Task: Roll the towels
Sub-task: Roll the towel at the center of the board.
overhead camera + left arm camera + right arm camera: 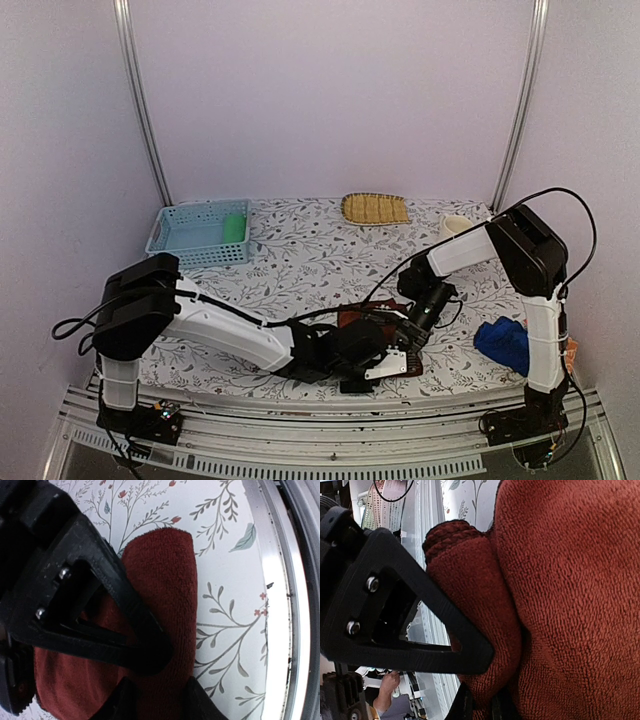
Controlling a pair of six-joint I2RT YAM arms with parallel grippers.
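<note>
Left gripper is closing and right gripper pinches tight on folds of reddish-brown towel near table front edge.

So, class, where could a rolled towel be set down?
Bare table lies midway back, between the basket and the straw tray. The front is crowded: left gripper is closing on the red towel and right gripper clamps it; the blue towel lies front right.

Top view is evenly lit and soft, with faint shadows on the white floral-print surface. Left wrist view has harsh glare on the silver metal edge rail and its edges bend. Right wrist view keeps the dark reddish-brown terry towel sharp; the black plastic fingers are underexposed and the background is blurry.
</note>
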